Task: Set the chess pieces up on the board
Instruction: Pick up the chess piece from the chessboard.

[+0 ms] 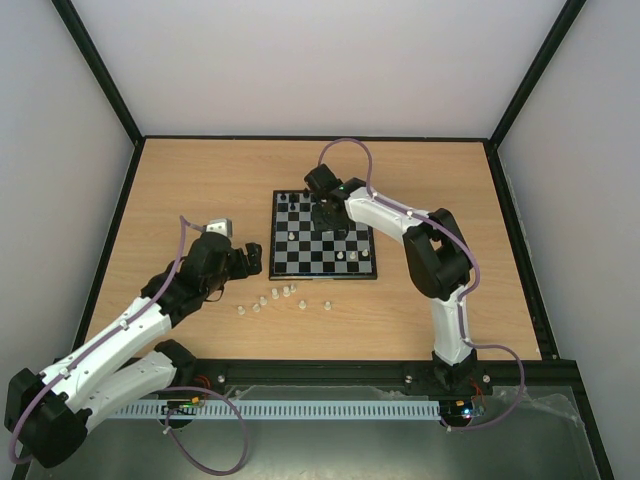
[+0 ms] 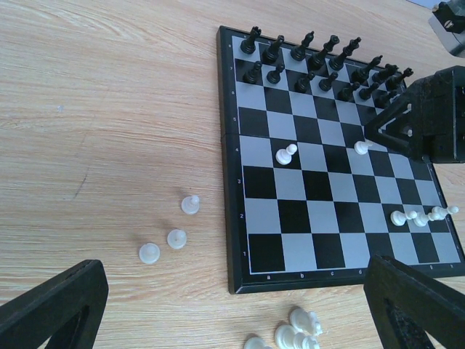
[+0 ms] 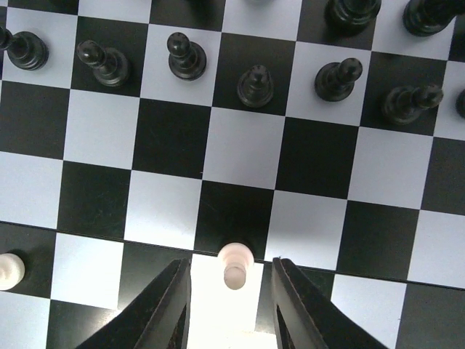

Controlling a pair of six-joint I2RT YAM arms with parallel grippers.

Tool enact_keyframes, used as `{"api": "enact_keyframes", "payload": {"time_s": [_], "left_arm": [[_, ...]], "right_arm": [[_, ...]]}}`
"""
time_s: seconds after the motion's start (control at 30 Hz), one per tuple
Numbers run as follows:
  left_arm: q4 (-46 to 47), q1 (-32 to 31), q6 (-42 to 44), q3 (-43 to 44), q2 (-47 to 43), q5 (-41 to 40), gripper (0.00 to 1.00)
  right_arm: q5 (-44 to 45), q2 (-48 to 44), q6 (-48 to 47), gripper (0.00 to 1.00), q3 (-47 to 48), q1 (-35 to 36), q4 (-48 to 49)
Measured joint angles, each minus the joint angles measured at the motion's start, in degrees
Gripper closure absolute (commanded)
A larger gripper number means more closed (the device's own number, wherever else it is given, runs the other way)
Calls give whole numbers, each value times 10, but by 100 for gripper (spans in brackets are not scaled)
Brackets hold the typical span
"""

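Jaws of our right gripper [image 3: 231, 273] half-open, straddling white pawn [image 3: 235, 265] mid-board [image 3: 240, 156], gap each side, nothing gripped. Our left gripper [image 2: 234, 291] gapes wide, empty, above table [image 2: 109, 109] beside board. Loose chess pieces [image 2: 294, 336] lie off-board nearby.

Chess pieces [image 1: 274, 295] before the board [image 1: 300, 256]

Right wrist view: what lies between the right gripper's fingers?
One white pawn stands on the board between the fingers of the right gripper, with a gap showing on each side of it. The right wrist view shows this.
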Motion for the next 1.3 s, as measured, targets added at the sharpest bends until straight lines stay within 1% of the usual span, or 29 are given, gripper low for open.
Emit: {"api": "enact_keyframes", "payload": {"time_s": [0.2, 0.23, 0.3, 0.4, 0.47, 0.5, 0.57, 0.6, 0.73, 0.77, 0.9, 1.2, 1.3], "left_arm": [[0, 0, 0, 0, 0, 0, 0], [0, 0, 0, 0, 0, 0, 0], [0, 0, 0, 0, 0, 0, 0], [0, 0, 0, 0, 0, 0, 1], [0, 0, 0, 0, 0, 0, 0], [0, 0, 0, 0, 0, 0, 0], [0, 0, 0, 0, 0, 0, 0], [0, 0, 0, 0, 0, 0, 0], [0, 0, 0, -2, 0, 0, 1], [0, 0, 0, -2, 0, 0, 1], [0, 0, 0, -2, 0, 0, 0], [0, 0, -2, -6, 0, -3, 1], [0, 0, -2, -6, 0, -3, 0]], "right_arm": [[-13, 1, -1, 71, -5, 0, 8], [-15, 1, -1, 72, -9, 0, 10], [-17, 2, -1, 76, -19, 0, 12], [-20, 7, -1, 80, -28, 0, 12], [-22, 12, -2, 81, -28, 0, 12], [-23, 13, -1, 80, -28, 0, 12], [-23, 15, -2, 67, -28, 0, 13], [-24, 16, -2, 63, -28, -1, 13], [-25, 16, -3, 60, -28, -1, 14], [-24, 16, -3, 61, -28, -1, 15], [-24, 16, -4, 69, -28, -1, 15], [-22, 16, -10, 75, 5, -1, 15], [-21, 16, -12, 76, 12, -2, 15]]}}
